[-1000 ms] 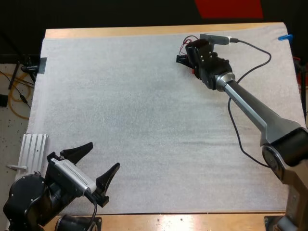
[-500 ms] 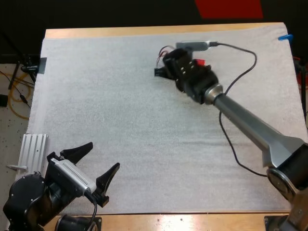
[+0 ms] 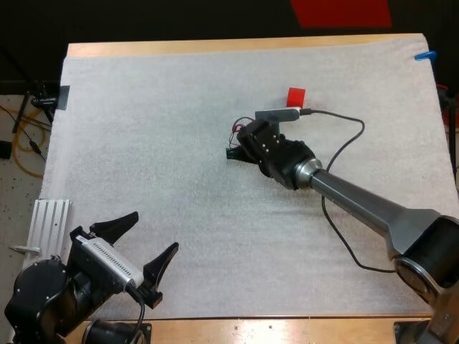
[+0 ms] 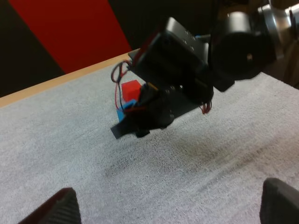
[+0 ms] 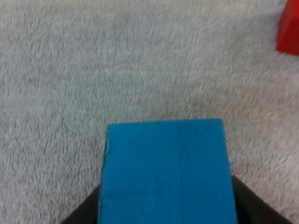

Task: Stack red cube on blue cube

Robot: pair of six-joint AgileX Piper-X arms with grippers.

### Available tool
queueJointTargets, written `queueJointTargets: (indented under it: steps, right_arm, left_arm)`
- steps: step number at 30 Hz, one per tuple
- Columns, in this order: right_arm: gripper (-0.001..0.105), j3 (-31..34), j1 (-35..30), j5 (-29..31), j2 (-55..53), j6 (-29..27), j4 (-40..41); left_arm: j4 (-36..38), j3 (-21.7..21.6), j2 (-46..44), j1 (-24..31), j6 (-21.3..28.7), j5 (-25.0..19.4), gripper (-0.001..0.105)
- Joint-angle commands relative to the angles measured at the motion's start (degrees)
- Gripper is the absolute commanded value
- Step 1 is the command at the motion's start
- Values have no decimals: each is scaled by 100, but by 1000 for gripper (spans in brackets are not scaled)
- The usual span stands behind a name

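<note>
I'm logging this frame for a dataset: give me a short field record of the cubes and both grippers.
red cube: free on the white mat, beyond the right gripper
blue cube: gripped by the right gripper
left gripper: open, holding nothing, at the mat's near left corner
stack: not yet done

A wooden table (image 3: 215,46) carried a white mat (image 3: 165,165) that covered nearly all of its top, leaving a bare strip of wood along the far edge and another along the near edge. The mat lay flat, with a fine, fuzzy texture. A red cube (image 3: 295,96) rested directly on the mat, right of centre toward the far side, well apart from the mat's edges.
</note>
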Motion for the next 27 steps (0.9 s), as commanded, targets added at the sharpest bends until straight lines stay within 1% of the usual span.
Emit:
queueJointTargets:
  steps: [1,6,7,8,9,10,11,12,16,21,24,27]
  right_arm:
    - [36,62,-4,-71,-53,-3,-189]
    - [37,149,-4,-80,-53,7,-232]
    - [41,149,-4,-128,-53,7,-232]
    - [49,149,-4,-255,-53,7,-232]
    - [53,149,-4,-331,-53,7,-232]
    - [60,149,-4,-426,-53,7,-232]
    - [65,149,-4,-462,-53,7,-232]
    - [67,149,-4,-462,-53,7,-232]
    - [67,149,-4,-461,-63,-8,-252]
    - [67,149,-4,-439,-314,-402,-252]
    - [67,149,-40,-280,-565,-618,-252]
    - [67,54,-159,-288,-783,-691,16]
  left_arm:
    - [-55,-34,23,-31,-53,30,75]
    - [-55,-34,23,-31,-53,30,75]
    - [-55,-34,23,-31,-53,30,75]
    - [-55,-34,23,-31,-53,30,75]
    - [-55,-34,23,-31,-53,30,75]
    - [-55,-34,23,-31,-53,30,75]
    - [-55,-34,23,-31,-53,30,75]
    - [-55,-34,23,-31,-53,30,75]
    - [-55,-34,23,-31,-53,30,75]
    - [-55,-34,23,-31,-53,30,75]
    - [-55,-34,23,-31,-53,30,75]
    - [-55,-34,23,-31,-53,30,75]
